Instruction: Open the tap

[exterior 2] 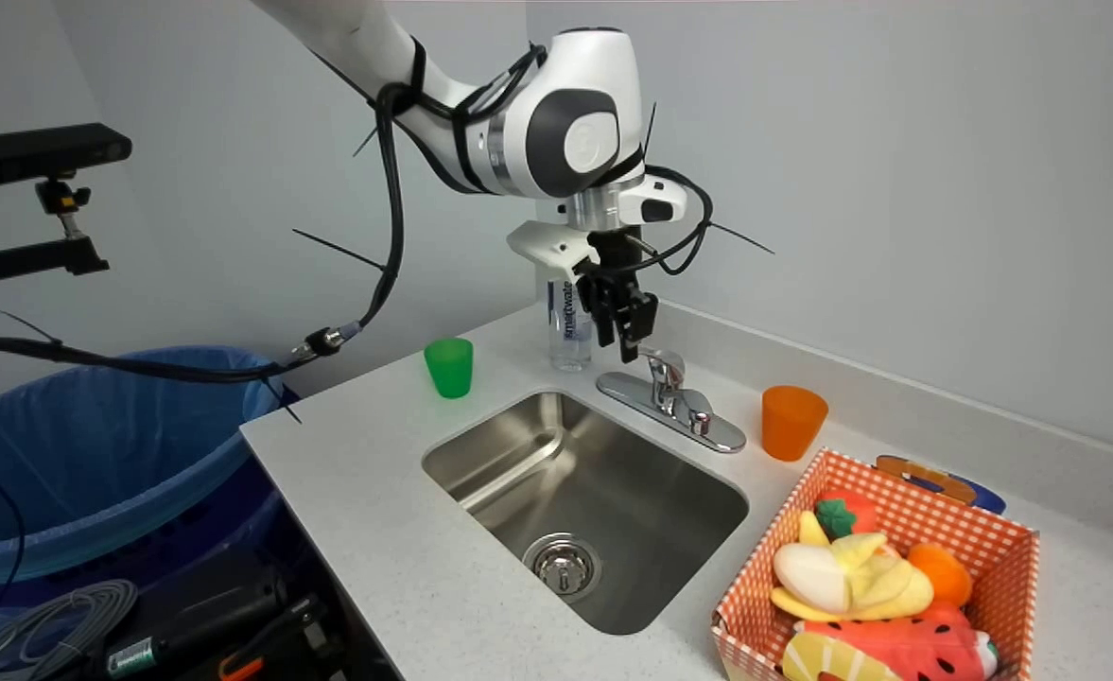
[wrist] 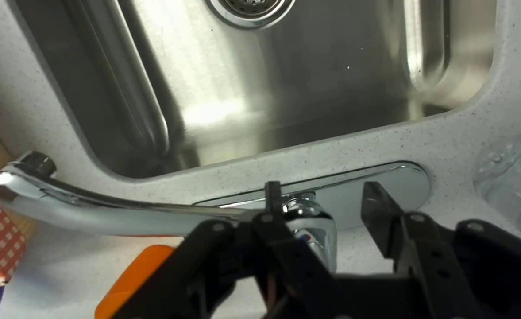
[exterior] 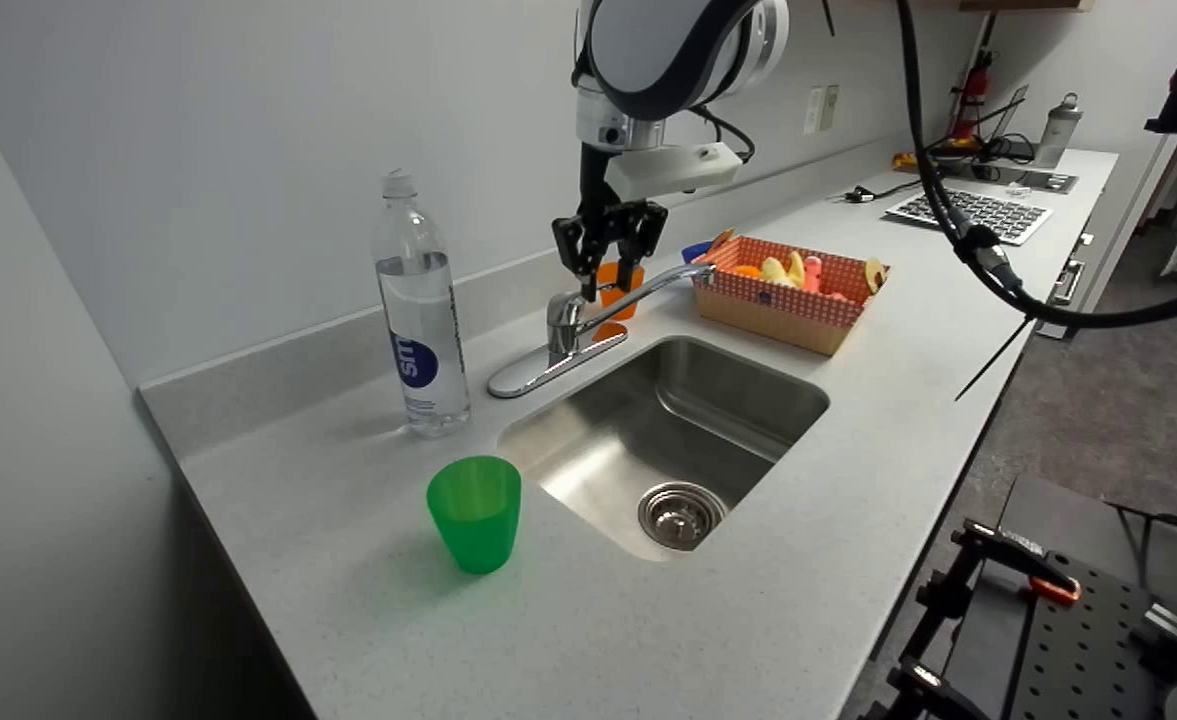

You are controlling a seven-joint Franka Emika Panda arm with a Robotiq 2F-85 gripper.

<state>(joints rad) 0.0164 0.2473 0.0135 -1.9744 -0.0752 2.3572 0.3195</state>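
Below the black two-fingered claw [wrist: 322, 190], parted and empty: shiny chrome tap [exterior: 562, 320], lever [wrist: 324, 235] showing in the gap, off-centre toward spout [wrist: 123, 217].

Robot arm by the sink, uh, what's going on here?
A robot arm has its gripper open at the tap, partly visible between the fingers in the wrist view; whether they touch it, I can't tell. It's probably about to open the tap: no water shows running. A bottle and green cup stand nearby, ungripped.
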